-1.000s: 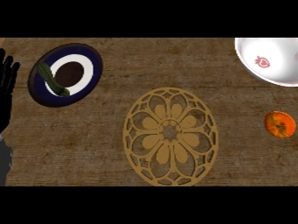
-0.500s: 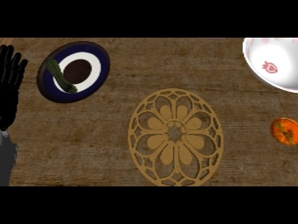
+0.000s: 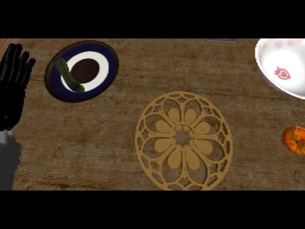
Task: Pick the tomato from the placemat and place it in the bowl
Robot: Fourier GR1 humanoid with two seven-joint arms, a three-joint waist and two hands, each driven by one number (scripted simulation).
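While resting at edge, left hand (image 3: 3, 99) open.

Dim, flat, even light across the dark brown counter (image 3: 82, 134)

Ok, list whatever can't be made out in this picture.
1. Right hand: shows nowhere in the head view; it lies beyond the edges.
2. Bowl: its right part is cut off by the view's right edge.
3. Green vegetable on the plate: too small to tell cucumber from courgette.
4. Left hand: open, fingers up, at the left; its forearm runs off the lower left edge.
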